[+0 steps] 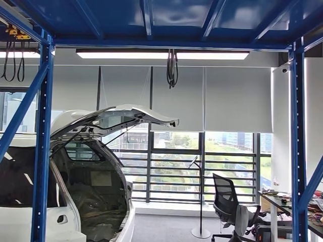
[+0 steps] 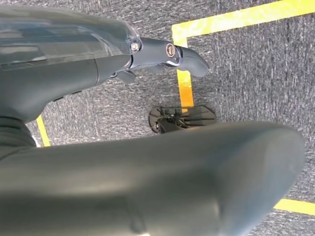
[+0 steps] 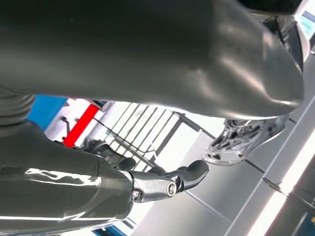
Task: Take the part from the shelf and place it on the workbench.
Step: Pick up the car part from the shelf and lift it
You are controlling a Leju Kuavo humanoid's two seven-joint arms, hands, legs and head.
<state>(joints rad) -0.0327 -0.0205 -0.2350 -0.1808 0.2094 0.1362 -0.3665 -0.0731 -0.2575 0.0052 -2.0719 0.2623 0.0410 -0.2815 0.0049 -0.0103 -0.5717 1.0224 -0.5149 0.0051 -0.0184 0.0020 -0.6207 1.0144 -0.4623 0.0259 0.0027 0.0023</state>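
Hanging low over the grey carpet (image 2: 260, 73) and its yellow tape (image 2: 237, 19), the left hand (image 2: 156, 167) has its fingers (image 2: 167, 51) stretched out and released, gripping nothing. The right hand (image 3: 148, 64) is likewise slack and bare, which fits a pick not yet begun. Ahead are a blue frame (image 1: 42, 151) and a car (image 1: 95, 181) with its tailgate up; where the part lies I cannot tell, so I judge the robot has yet to face the shelf.

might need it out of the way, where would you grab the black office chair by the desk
Probably the top edge of the office chair backrest, coming from the car side: the backrest stands free and turned that way, while the seat faces the desk, which blocks the other side.
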